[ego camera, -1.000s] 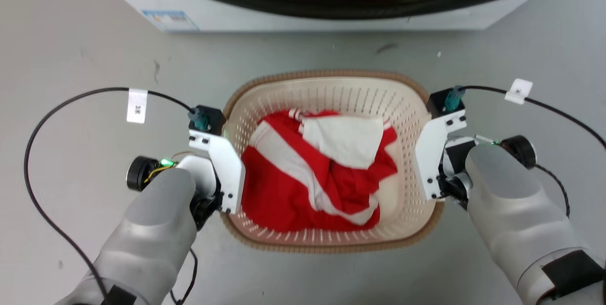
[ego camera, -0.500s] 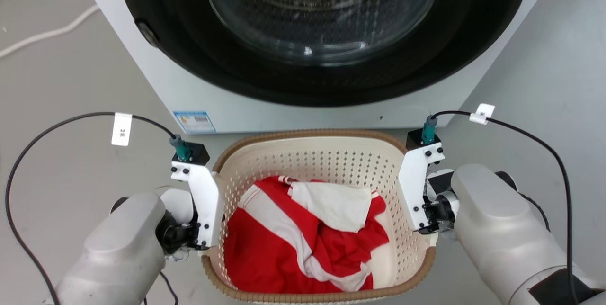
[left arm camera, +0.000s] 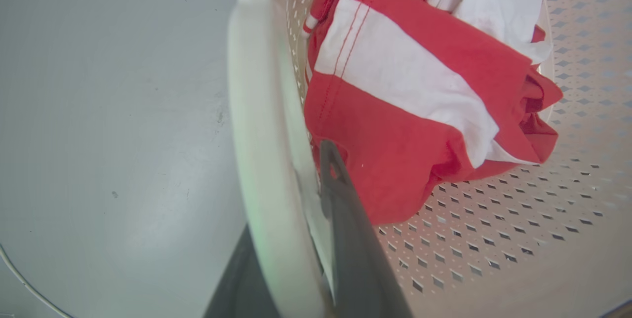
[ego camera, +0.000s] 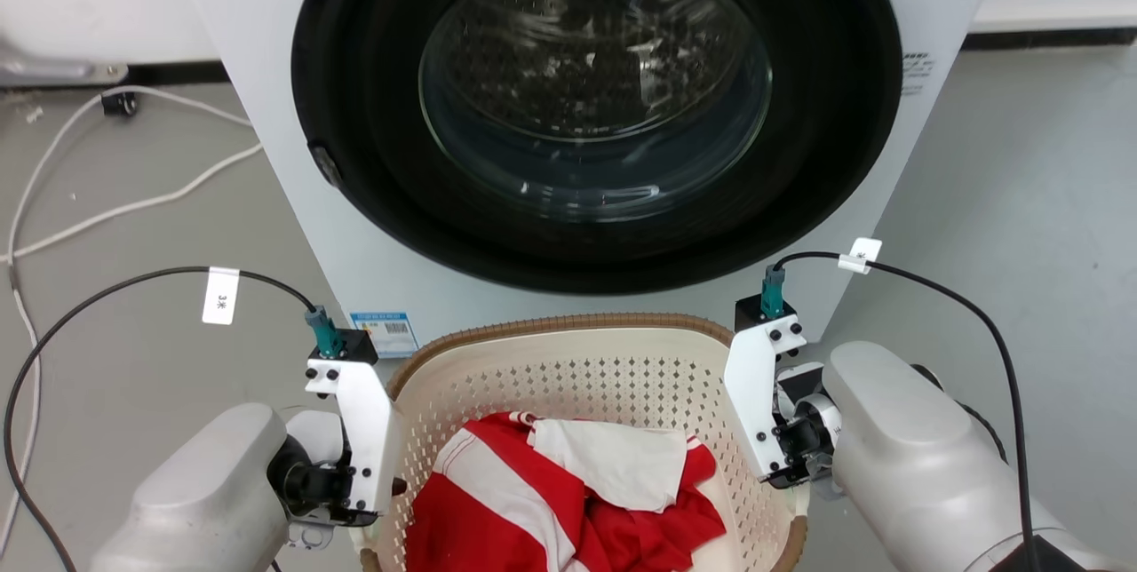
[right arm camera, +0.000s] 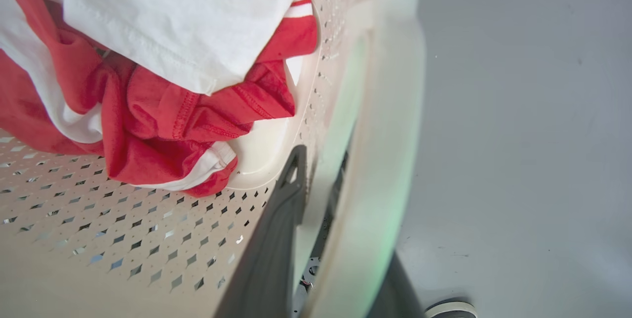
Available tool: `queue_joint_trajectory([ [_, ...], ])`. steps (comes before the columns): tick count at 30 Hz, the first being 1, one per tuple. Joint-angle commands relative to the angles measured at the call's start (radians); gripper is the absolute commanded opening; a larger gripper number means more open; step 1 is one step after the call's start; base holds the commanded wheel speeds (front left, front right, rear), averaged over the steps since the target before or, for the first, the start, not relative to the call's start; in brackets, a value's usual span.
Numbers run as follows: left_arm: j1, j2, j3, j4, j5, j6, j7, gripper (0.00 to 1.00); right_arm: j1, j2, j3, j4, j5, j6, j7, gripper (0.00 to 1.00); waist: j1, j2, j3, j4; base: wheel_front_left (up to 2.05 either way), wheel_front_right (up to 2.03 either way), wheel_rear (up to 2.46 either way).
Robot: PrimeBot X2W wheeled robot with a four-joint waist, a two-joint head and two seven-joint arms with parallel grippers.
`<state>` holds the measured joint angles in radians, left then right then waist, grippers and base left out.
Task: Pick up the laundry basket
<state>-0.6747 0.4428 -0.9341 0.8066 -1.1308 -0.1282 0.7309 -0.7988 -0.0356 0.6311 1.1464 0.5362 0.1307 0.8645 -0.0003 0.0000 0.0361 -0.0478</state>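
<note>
The left gripper (left arm camera: 289, 187) and right gripper (right arm camera: 340, 175) are each clamped on one side of the basket (ego camera: 568, 374) — red-and-white clothes (ego camera: 497, 510) inside.

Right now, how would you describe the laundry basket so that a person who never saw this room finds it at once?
Find the white washing machine with its round dark door. Directly in front of it is the laundry basket. Its cream perforated walls, brown woven-look rim and the red and white clothes inside set it apart.
</note>
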Motion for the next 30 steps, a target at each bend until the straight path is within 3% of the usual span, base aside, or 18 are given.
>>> queue_joint_trajectory([
  [1,0.019,0.036,-0.009,0.011,0.006,-0.003,0.017,0.00,0.002,-0.027,0.004,0.005,-0.004,0.000,-0.002,0.00,0.0003,0.0000,-0.026,-0.006,0.00,0.00,0.00],
  [14,0.016,0.025,-0.055,0.024,-0.016,-0.003,0.080,0.00,0.002,-0.029,0.028,0.015,0.026,0.000,0.013,0.00,0.0003,0.0000,-0.059,-0.022,0.00,0.00,0.00],
  [30,-0.017,0.008,-0.070,0.032,-0.027,-0.003,0.063,0.00,-0.007,-0.022,0.059,0.005,0.060,0.001,0.026,0.00,0.0003,0.0000,-0.064,-0.036,0.00,0.00,0.00],
])
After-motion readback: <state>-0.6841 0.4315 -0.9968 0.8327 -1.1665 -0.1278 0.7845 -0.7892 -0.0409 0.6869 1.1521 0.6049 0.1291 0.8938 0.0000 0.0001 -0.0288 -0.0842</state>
